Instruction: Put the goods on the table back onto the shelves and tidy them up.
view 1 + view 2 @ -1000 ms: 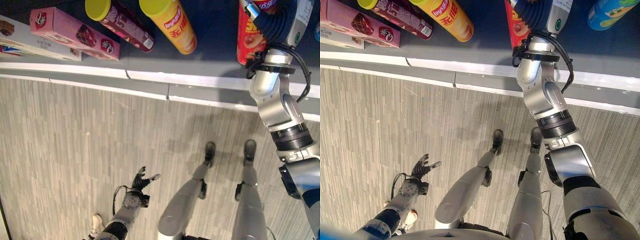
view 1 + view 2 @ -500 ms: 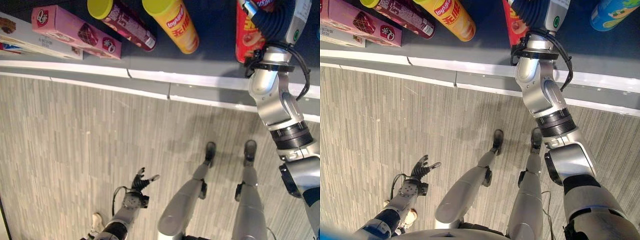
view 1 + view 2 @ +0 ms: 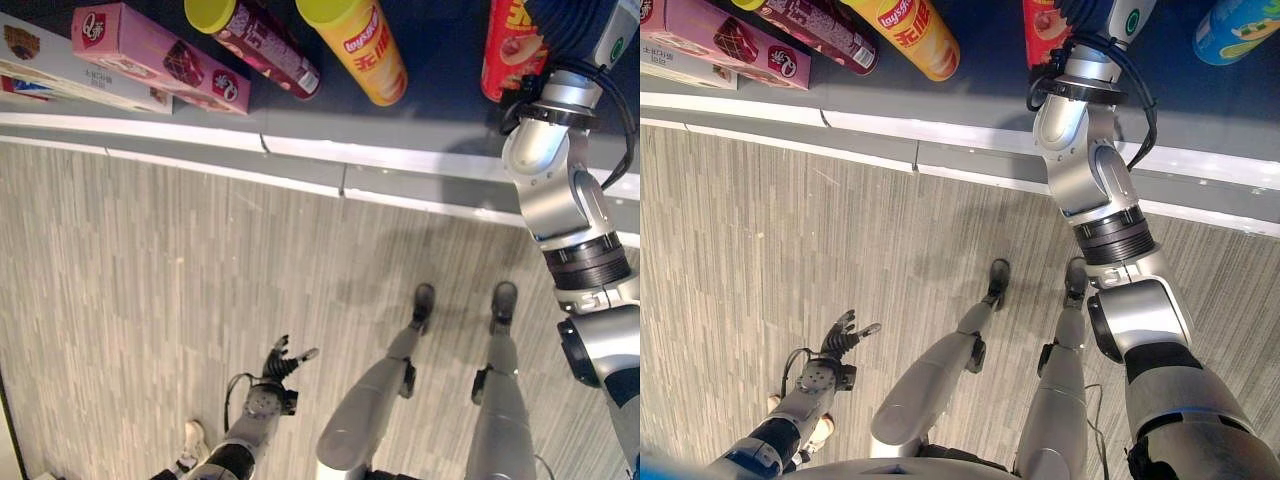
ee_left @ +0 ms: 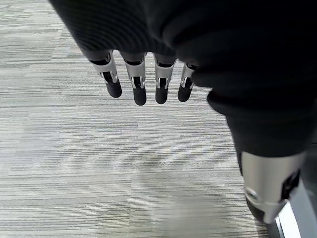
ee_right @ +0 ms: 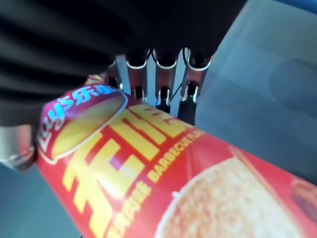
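The red chip can (image 5: 163,173) is a smooth glossy cylinder printed with yellow lettering and a picture of a pale crisp; it is held upright at the dark blue-grey table (image 3: 440,60), and the right hand (image 5: 163,84) has its silver, dark-tipped fingers (image 5: 190,91) curled over the can's far side, gripping it. In the left eye view the can's lower end (image 3: 512,50) shows just beside the right arm's dark ribbed wrist cover.

Further along the table, well apart from it, stand a yellow chip can (image 3: 355,45) and a maroon chip can (image 3: 262,45), both round tubes with yellow-green plastic lids, side by side. Beside them is a pink box (image 3: 160,58), a long flat-sided carton, and just past it a white box (image 3: 60,70) at the view's edge. A blue-green can (image 3: 1238,30) shows on the other side of the right arm. The table has a pale rounded rim (image 3: 400,160); below it the floor (image 3: 150,300) is grey carpet with fine streaky stripes.

The left hand (image 4: 143,84) hangs low over the carpet, fingers straight and relaxed, holding nothing.

Compared with a second ago, the whole scene has slid slightly in the head views, so the camera has shifted; the right hand keeps its hold on the red can, and the left hand has not moved
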